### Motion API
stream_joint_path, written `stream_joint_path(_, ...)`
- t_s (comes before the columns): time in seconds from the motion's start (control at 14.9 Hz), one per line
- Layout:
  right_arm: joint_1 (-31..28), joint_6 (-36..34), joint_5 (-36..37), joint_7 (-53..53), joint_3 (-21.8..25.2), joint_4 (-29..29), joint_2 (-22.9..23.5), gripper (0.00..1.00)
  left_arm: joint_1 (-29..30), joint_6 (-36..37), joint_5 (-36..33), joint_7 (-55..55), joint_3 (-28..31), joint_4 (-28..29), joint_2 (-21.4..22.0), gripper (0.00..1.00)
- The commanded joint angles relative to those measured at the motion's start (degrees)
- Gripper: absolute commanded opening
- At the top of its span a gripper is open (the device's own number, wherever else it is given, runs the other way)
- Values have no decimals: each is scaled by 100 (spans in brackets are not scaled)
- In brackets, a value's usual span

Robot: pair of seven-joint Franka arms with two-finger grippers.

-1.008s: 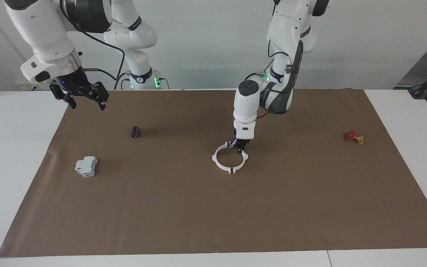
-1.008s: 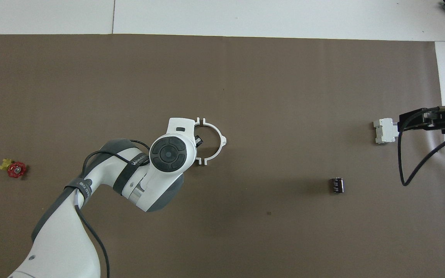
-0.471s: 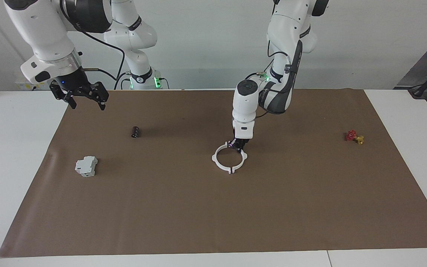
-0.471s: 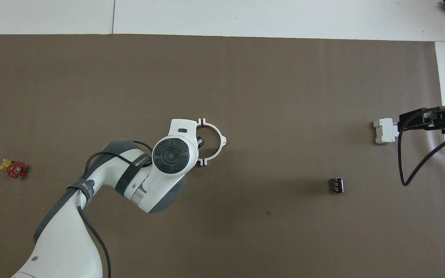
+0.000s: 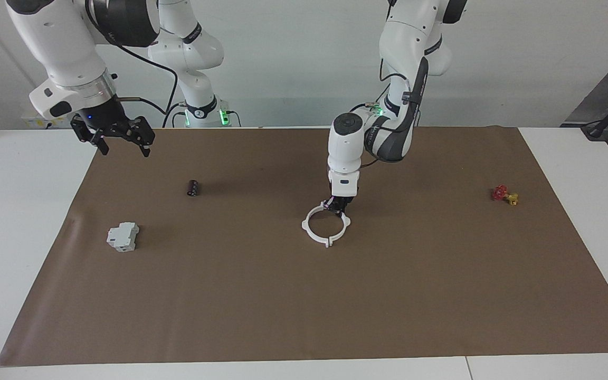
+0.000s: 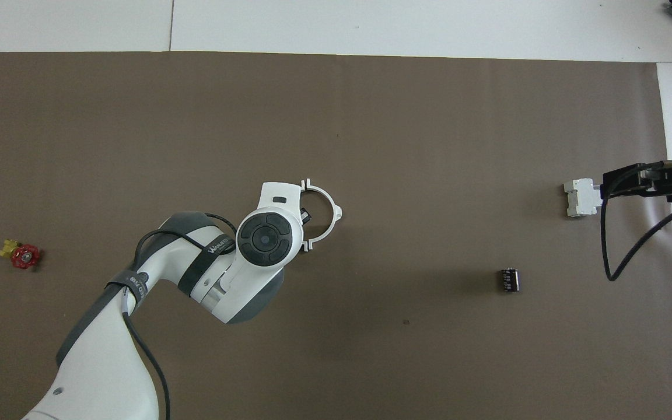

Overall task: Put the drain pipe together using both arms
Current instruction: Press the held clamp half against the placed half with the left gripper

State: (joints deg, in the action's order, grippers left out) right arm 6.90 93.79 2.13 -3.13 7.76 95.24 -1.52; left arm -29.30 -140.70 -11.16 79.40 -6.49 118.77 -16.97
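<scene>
The drain pipe [image 5: 307,230] is two thin white half-ring arcs lying on the brown mat [image 5: 304,306] as one ring, near the middle. My left gripper [image 5: 339,207] points straight down on the ring's rim, on the side nearest the robots, and is shut on the arc toward the left arm's end. In the overhead view the left wrist covers that arc; the other arc [image 6: 331,205] shows, with one black finger [image 6: 305,217] inside the ring. My right gripper [image 5: 120,143] is open and empty, raised over the mat's edge at the right arm's end, and waits.
A grey-white boxy block [image 5: 123,236] and a small black cylinder [image 5: 193,188] lie toward the right arm's end. A red and yellow valve piece [image 5: 504,195] lies toward the left arm's end. The white table [image 5: 24,221] surrounds the mat.
My left gripper has slid its arc a little toward the right arm's end, and the gaps between the two arcs' end tabs have narrowed. The right arm has not moved.
</scene>
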Motion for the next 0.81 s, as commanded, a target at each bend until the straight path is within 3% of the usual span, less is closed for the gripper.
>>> stream_joint_path(0.0, -31, -80, 42, -21, -20, 12, -50, 100, -120, 122, -149, 172, 113, -108, -88, 0)
stream_joint_path(0.74, -31, -71, 42, -21, -20, 21, -59, 100, -111, 122, -167, 198, 192, -231, -114, 0)
